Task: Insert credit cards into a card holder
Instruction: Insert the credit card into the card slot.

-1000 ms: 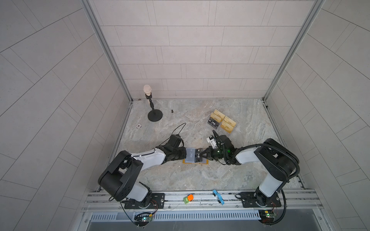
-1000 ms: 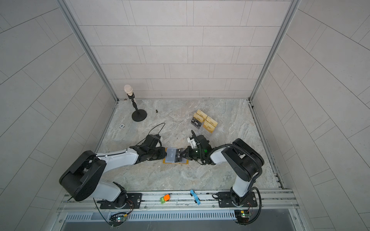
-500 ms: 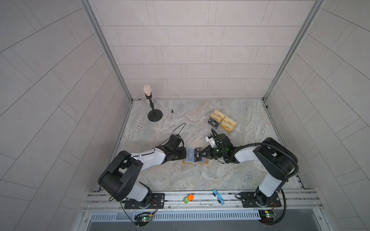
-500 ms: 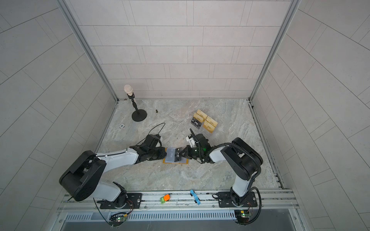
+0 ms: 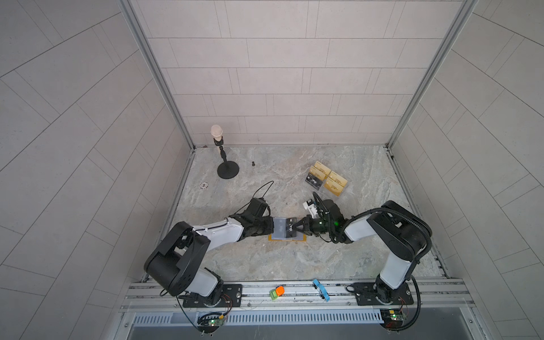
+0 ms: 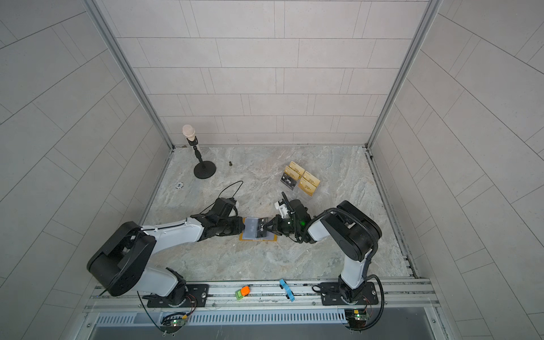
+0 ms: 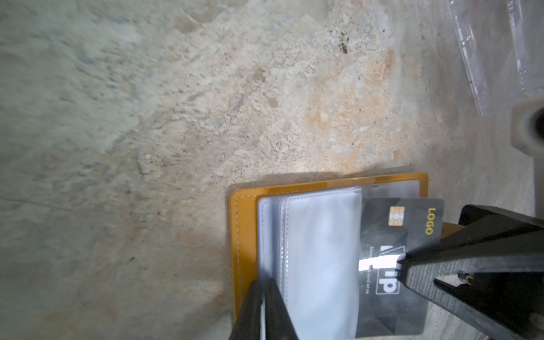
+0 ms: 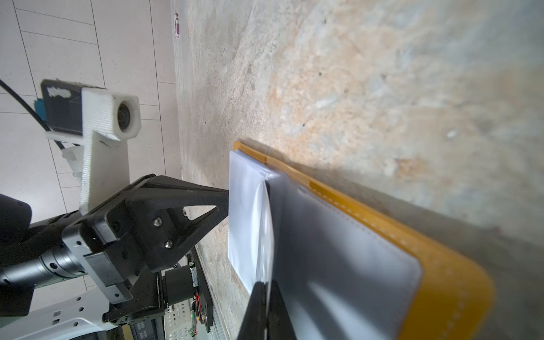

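Top views: card holder (image 5: pixel 273 238) lies open mid-desk (image 5: pixel 265 259). My left end effector (image 5: pixel 271 229) and right end effector (image 5: pixel 296 228) meet over it.
Left wrist: left one is pinched shut on a clear sleeve (image 7: pixel 321 250). One end of the credit card (image 7: pixel 391 232) is tucked beneath that sleeve.
Right wrist: right one is clamped on the card's edge.

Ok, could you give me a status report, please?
Left fingers shut on card holder sleeve. Right fingers shut on credit card, partly into sleeve. Nothing blocking.
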{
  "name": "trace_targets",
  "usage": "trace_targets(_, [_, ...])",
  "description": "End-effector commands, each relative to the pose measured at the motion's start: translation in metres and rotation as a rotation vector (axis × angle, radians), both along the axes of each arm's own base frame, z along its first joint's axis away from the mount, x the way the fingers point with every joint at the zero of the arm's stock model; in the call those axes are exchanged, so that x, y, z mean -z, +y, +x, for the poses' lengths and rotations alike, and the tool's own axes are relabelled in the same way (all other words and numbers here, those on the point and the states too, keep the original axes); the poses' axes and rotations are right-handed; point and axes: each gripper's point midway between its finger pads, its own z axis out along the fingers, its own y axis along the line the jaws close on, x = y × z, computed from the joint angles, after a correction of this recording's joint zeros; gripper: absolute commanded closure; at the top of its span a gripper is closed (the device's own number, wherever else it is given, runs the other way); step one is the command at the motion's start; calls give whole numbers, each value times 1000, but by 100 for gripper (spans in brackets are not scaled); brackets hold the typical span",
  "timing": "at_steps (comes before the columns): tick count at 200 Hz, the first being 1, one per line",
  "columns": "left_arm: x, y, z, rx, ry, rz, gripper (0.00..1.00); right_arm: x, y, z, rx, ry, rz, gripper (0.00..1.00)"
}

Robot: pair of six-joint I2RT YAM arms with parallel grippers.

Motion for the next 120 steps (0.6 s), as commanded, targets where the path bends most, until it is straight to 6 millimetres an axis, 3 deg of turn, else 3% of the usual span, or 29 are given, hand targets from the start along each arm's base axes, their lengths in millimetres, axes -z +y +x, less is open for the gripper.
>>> trace_targets(1, [7,8,-9,10,41,50,89,13,-7,-4,38,39,-20,100])
trace_targets(82, [7,9,-10,11,39,56,90,24,-2,-5,24,77,2,100])
trace_targets(120, [6,9,-10,13,40,54,89,26,-7,-11,-12,67,-99,67])
